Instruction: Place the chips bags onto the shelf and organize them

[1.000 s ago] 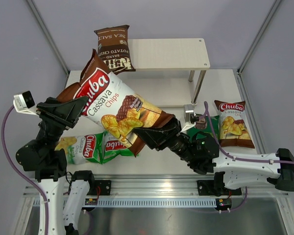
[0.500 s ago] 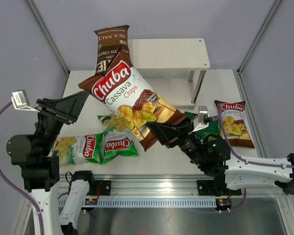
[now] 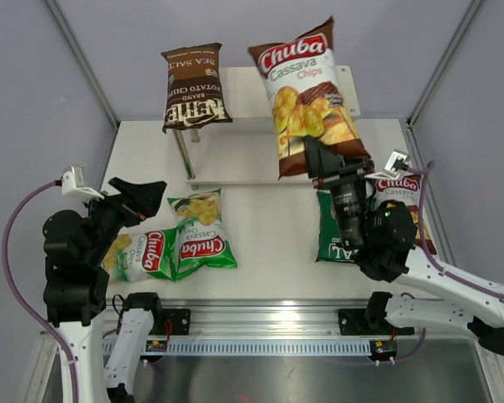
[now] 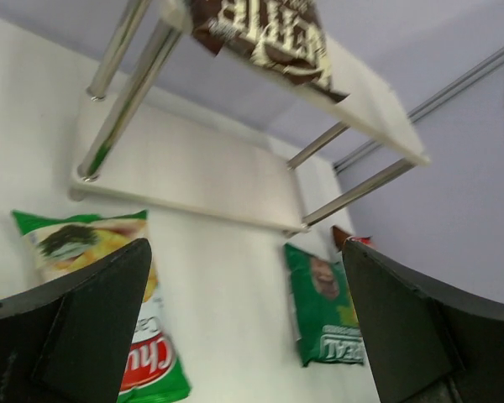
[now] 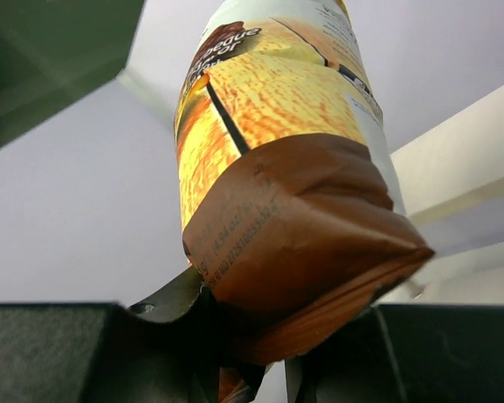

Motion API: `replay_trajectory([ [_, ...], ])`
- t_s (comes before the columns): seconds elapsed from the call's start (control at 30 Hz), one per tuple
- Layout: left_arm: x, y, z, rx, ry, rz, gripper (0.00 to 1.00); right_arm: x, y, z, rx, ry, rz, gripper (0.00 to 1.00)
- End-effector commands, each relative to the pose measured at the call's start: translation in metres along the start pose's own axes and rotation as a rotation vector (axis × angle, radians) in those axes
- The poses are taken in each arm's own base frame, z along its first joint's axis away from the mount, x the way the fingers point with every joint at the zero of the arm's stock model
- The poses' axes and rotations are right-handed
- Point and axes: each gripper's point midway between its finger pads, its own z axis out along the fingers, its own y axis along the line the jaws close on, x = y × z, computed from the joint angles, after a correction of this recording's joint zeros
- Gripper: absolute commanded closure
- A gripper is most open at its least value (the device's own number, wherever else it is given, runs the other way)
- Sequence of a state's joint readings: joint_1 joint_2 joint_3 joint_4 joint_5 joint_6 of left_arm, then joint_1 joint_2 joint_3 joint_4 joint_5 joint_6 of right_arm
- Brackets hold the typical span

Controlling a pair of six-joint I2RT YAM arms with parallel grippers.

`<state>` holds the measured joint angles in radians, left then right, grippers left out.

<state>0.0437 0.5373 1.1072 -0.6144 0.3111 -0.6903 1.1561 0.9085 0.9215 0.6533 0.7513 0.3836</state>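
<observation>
My right gripper (image 3: pixel 323 164) pinches the brown bottom end of a white-brown cassava bag (image 3: pixel 307 96), holding it upright over the right end of the shelf (image 3: pixel 244 92); I can't quite tell whether it touches the top board. The dark brown bag (image 3: pixel 193 88) sits at the left end. My left gripper (image 3: pixel 143 201) is spread wide and empty, near the two light green bags (image 3: pixel 200 231).

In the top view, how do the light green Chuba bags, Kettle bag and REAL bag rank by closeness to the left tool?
1. Light green Chuba bags, on the table beside the left tool.
2. Kettle bag, on the shelf's left end.
3. REAL bag, table's far right.
</observation>
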Motion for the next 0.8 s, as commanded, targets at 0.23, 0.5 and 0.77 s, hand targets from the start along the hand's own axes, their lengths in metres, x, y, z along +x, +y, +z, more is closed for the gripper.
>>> replay_trajectory([
  [0.23,0.043,0.059,-0.034,-0.113,-0.006,0.295,0.01,-0.022,-0.058,0.108,0.264,-0.251,0.051,0.88],
  [0.5,0.046,0.079,-0.043,-0.166,-0.090,0.328,0.01,0.022,-0.091,0.160,0.306,-0.202,0.046,0.89],
  [0.77,0.053,0.076,-0.044,-0.128,-0.076,0.322,0.01,0.066,-0.113,0.181,0.330,-0.166,0.079,0.90],
])
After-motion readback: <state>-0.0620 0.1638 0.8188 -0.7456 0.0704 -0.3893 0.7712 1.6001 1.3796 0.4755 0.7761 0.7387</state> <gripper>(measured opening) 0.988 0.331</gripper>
